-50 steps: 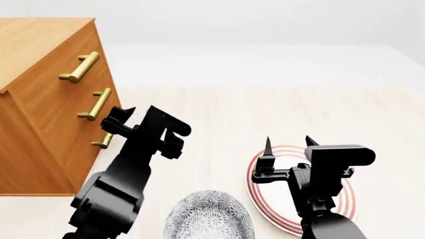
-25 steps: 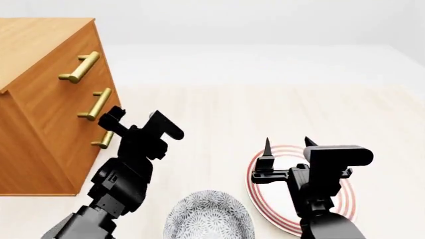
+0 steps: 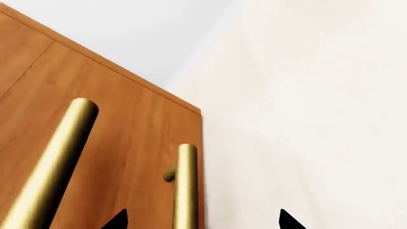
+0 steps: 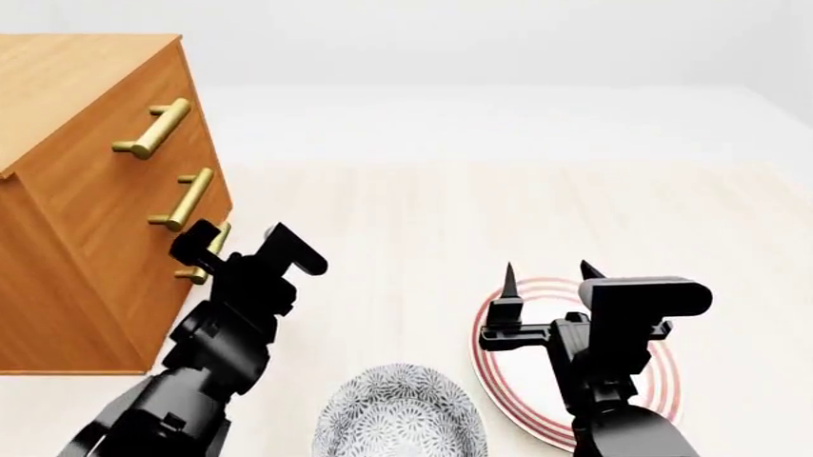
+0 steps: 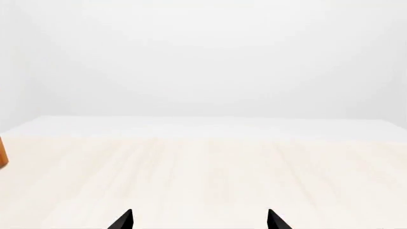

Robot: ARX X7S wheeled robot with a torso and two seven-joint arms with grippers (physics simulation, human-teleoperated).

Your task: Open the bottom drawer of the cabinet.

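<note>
The orange-brown cabinet (image 4: pixel 89 219) stands at the left with three brass bar handles. The bottom drawer (image 4: pixel 159 295) is shut; its handle (image 4: pixel 204 255) is partly hidden behind my left gripper (image 4: pixel 242 249). In the left wrist view the left gripper (image 3: pixel 200 220) is open. The bottom drawer's handle (image 3: pixel 186 186) lies between the fingertips (image 3: pixel 117 220), nearer one side, and I cannot tell whether it touches them. The middle drawer's handle (image 3: pixel 54 162) shows beside it. My right gripper (image 4: pixel 547 281) is open and empty above the plate, and it shows open in the right wrist view (image 5: pixel 198 220).
A red-ringed white plate (image 4: pixel 493 371) lies under the right gripper. A grey patterned bowl (image 4: pixel 400 414) sits at the front middle. The pale wooden floor (image 4: pixel 508 209) stretches to the right of the cabinet.
My left gripper has moved left and slightly down toward the cabinet, reaching the bottom handle. The right arm has barely moved.
</note>
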